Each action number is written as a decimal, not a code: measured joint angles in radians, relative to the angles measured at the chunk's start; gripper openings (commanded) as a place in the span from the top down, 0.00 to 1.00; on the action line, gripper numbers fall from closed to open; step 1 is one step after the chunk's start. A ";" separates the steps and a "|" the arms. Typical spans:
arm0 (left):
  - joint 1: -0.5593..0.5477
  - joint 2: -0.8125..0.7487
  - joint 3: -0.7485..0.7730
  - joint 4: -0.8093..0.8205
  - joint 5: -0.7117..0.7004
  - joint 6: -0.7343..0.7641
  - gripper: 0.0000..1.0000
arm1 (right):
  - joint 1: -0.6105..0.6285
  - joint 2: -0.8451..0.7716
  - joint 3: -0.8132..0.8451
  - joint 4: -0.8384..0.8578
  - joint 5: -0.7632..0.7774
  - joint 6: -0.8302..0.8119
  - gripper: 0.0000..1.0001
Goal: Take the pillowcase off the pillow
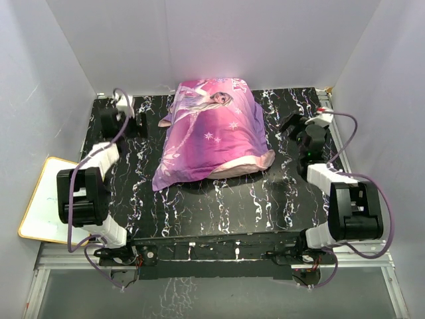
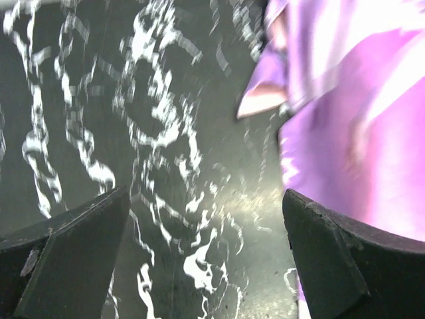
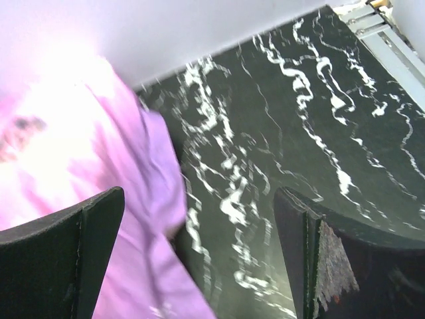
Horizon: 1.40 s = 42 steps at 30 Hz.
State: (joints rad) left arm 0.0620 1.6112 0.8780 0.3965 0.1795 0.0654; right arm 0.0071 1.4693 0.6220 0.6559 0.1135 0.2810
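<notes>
The pink-purple pillowcase [image 1: 212, 129] with the blonde princess print lies bulging in the middle back of the black marbled table [image 1: 219, 206]. Its pale pink open edge [image 1: 242, 166] faces the near side. The pillow is hidden inside the cover. My left gripper [image 1: 141, 124] is open and empty, low over the table just left of the pillowcase's far left corner. In the left wrist view my left gripper [image 2: 206, 199] has the pillowcase [image 2: 372, 133] at its right. My right gripper [image 1: 290, 126] is open and empty just right of the cover. In the right wrist view my right gripper [image 3: 199, 199] has the pillowcase [image 3: 86, 166] at its left.
A white board with a yellow rim [image 1: 43, 199] lies off the table's left edge. White walls close in the back and both sides. A metal rail [image 3: 392, 40] runs along the table's right edge.
</notes>
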 measured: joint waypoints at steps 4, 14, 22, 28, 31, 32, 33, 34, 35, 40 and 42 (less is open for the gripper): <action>0.000 -0.010 0.294 -0.344 0.149 0.082 0.03 | -0.037 -0.053 0.118 -0.148 -0.010 0.249 0.02; -0.132 -0.017 0.457 -0.912 0.459 0.317 0.03 | 0.014 0.073 0.331 -0.447 -0.244 0.351 0.02; -0.341 -0.013 0.256 -0.989 0.430 0.431 0.11 | 0.311 -0.001 0.265 -0.628 -0.155 0.222 0.03; -0.353 0.044 0.215 -0.911 0.288 0.418 0.60 | 0.414 -0.109 0.150 -0.724 -0.060 0.194 0.03; -0.350 0.061 0.198 -0.851 0.185 0.407 0.88 | 0.445 -0.129 0.126 -0.761 -0.035 0.191 0.03; -0.346 0.062 0.187 -0.826 0.148 0.403 0.93 | 0.451 -0.135 0.120 -0.769 -0.027 0.190 0.03; -0.343 0.062 0.177 -0.806 0.111 0.400 0.95 | 0.452 -0.139 0.119 -0.782 -0.018 0.187 0.03; -0.337 0.062 0.169 -0.782 0.078 0.397 0.98 | 0.453 -0.140 0.121 -0.789 -0.006 0.184 0.03; -0.328 0.062 0.163 -0.760 0.043 0.394 0.99 | 0.452 -0.140 0.126 -0.800 0.007 0.180 0.02; -0.217 0.062 0.162 -0.672 -0.049 0.378 1.00 | 0.433 -0.112 0.220 -0.883 0.059 0.156 0.02; -0.169 0.062 0.167 -0.655 -0.079 0.375 1.00 | 0.405 -0.086 0.269 -0.892 0.068 0.150 0.02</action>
State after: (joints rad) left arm -0.1070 1.6730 1.0454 -0.2581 0.1009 0.4400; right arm 0.4118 1.3834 0.8913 -0.2359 0.1814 0.4313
